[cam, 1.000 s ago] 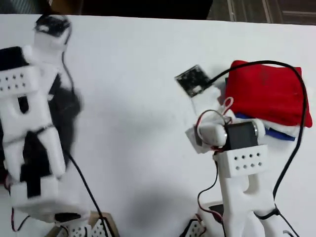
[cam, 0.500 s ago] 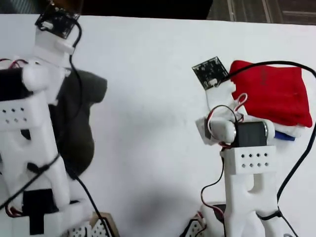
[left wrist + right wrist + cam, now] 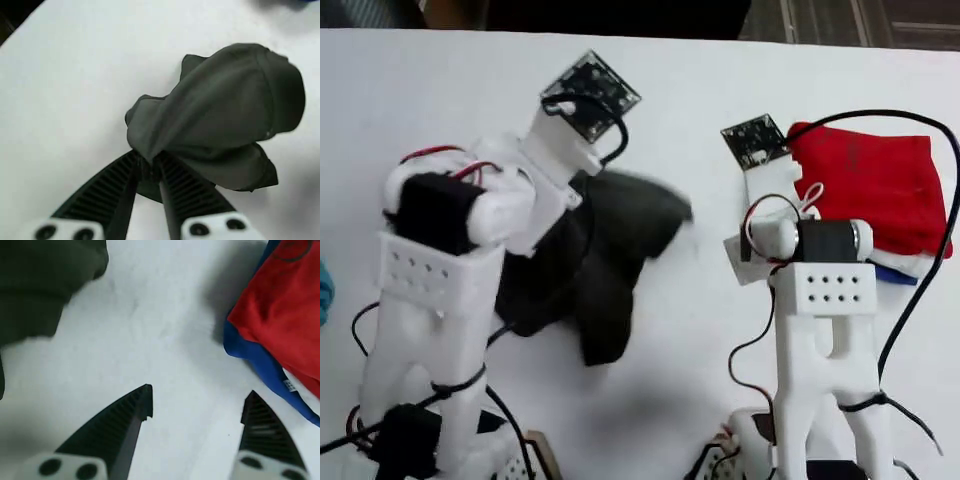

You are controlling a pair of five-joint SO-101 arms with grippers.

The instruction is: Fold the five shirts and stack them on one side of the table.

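Observation:
A crumpled dark grey shirt lies bunched near the middle of the white table. My left gripper is shut on a pinched fold of this dark grey shirt, which hangs and bulges beyond the fingers. At the right side sits a stack with a folded red shirt on top and a blue one under it. My right gripper is open over bare table, between the dark shirt and the red shirt with its blue shirt below.
A bit of teal cloth shows at the left edge of the table. Both white arms and their cables stand along the near edge. Bare table lies at the back and between the arms.
The left arm has swung from the far left toward the middle, dragging the dark shirt with it. The right arm has shifted slightly right toward the stack.

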